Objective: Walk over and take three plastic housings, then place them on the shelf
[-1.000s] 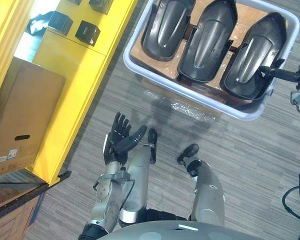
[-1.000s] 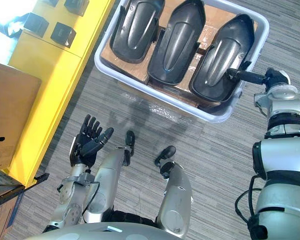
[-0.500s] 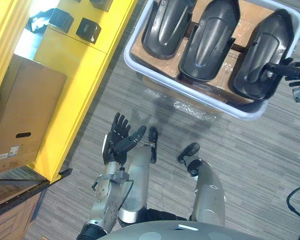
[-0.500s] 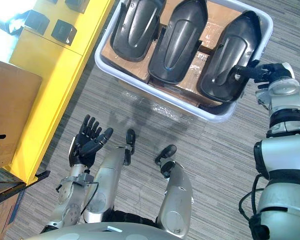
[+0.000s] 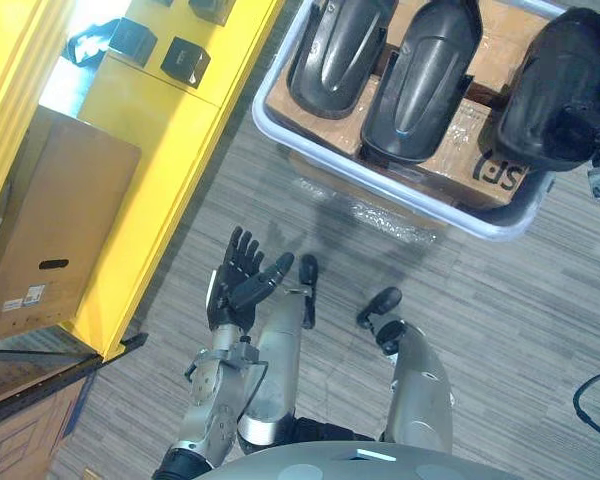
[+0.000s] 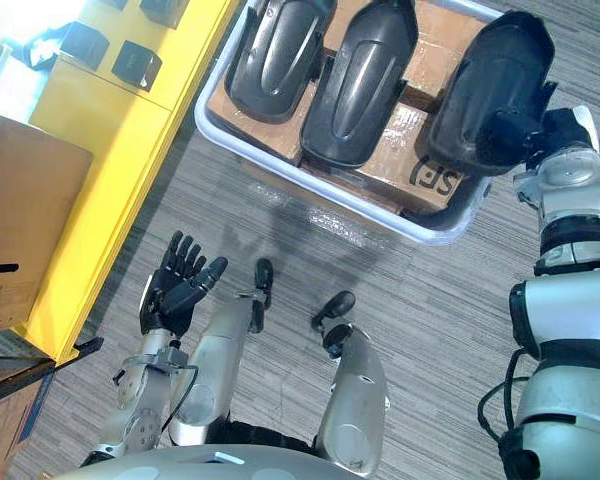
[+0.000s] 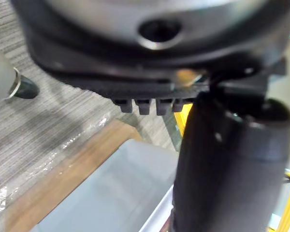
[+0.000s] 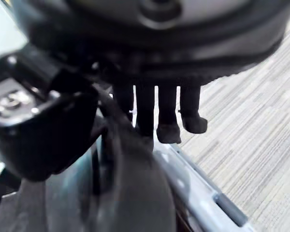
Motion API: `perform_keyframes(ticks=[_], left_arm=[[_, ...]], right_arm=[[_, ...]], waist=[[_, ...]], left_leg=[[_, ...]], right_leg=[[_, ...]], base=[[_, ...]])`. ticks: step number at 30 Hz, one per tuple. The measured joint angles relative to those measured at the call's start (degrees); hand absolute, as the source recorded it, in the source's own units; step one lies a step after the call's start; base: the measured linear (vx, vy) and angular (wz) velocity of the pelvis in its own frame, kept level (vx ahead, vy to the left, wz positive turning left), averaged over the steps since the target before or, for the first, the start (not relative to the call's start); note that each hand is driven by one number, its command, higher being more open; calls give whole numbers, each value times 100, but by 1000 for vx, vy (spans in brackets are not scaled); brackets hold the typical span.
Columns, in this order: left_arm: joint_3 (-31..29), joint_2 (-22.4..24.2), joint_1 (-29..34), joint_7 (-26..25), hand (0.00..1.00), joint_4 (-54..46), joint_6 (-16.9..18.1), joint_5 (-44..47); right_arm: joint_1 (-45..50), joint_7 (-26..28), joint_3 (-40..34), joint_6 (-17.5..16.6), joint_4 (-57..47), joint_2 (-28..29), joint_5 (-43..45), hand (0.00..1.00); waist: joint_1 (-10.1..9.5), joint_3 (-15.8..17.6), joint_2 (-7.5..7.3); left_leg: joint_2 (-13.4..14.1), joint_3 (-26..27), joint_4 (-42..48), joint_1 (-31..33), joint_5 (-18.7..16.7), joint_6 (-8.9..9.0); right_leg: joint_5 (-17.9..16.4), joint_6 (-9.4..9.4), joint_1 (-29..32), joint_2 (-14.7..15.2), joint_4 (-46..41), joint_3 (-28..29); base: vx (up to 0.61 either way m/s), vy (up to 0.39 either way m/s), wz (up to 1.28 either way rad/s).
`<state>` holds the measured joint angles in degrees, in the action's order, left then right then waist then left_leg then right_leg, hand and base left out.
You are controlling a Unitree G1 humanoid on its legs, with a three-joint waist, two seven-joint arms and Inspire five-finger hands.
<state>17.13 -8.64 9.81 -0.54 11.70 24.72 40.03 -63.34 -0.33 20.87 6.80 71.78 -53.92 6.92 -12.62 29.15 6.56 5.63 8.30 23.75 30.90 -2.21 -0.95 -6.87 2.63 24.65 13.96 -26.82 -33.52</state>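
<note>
Light came from overhead, even and fairly bright across the grey carpet (image 5: 500,300). The strongest patch was a washed-out white glare at the far end of the yellow shelf (image 5: 170,150). Soft streaks of sheen ran along the black housings (image 5: 420,70), and the clear film (image 5: 385,212) below the white bin (image 5: 264,118) glinted. The bin threw a faint, soft-edged shadow onto the carpet on my side. My left hand (image 5: 238,285), fingers spread, was plainly lit. In the wrist views my hands were dark and blurred up close. My right hand (image 8: 145,111) and the rightmost housing (image 8: 130,203) it pinched looked soft, while the carpet beyond was crisper.
</note>
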Motion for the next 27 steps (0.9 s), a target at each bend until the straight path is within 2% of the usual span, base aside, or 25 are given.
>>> perform_keyframes(ticks=[2,7,11,13,16,18,21,24,27], left_arm=[[-3,-31,8,1,100,0,0,0],[-57,-34,45,20,100,-2,-4,7],[-180,-33,194,91,100,-114,-4,7],[-273,-39,214,144,100,-116,-3,26],[-410,-42,267,199,100,-272,-5,77],[-554,-43,482,308,100,-846,-5,284],[-779,-101,568,502,100,-1386,-3,491],[-942,-212,453,597,100,-1604,-36,576],[-993,-256,193,597,100,-1644,-227,680]], right_arm=[[47,-1,5,-6,-3,46,-59,0],[214,-159,0,-260,-85,53,-385,0],[398,-615,-1,-283,-544,51,-601,0],[573,-823,-17,-238,-945,51,-668,0],[872,-1298,-217,-206,-1609,53,-981,0],[1263,-1934,-652,-208,-2342,57,-1409,0],[1673,-2478,-1065,-236,-3058,79,-1719,0],[2012,-2801,-1464,-334,-3426,174,-2015,0],[2167,-2976,-1610,-366,-3447,393,-2163,0]], waist=[[2,0,0],[24,0,-3],[31,3,-10],[32,6,-60],[38,28,-190],[87,19,-317],[190,-46,-525],[279,-204,-786],[401,-368,-909]], left_leg=[[-1,0,2,-1,2,-2],[6,-9,8,-70,7,-8],[38,-9,-24,-138,8,-6],[71,-1,-67,-179,14,16],[87,58,-188,-347,42,50],[87,79,-331,-591,75,78],[77,138,-653,-953,144,121],[47,226,-1097,-1194,297,145],[-6,247,-1393,-1441,393,148]], right_leg=[[4,-3,-9,-1,-3,-4],[8,-5,-92,-17,7,-18],[15,-14,-177,-77,100,-17],[28,-31,-221,-131,170,-12],[45,-29,-318,-168,211,37],[80,-16,-535,-224,362,42],[155,-56,-825,-324,646,85],[270,-102,-975,-423,988,109],[346,-115,-1147,-461,1198,112]], base=[[0,0,0],[0,0,0],[0,0,0],[-5,-16,-5],[25,-17,-7],[61,-20,-4],[47,-5,-5],[59,12,-10],[90,34,0]])
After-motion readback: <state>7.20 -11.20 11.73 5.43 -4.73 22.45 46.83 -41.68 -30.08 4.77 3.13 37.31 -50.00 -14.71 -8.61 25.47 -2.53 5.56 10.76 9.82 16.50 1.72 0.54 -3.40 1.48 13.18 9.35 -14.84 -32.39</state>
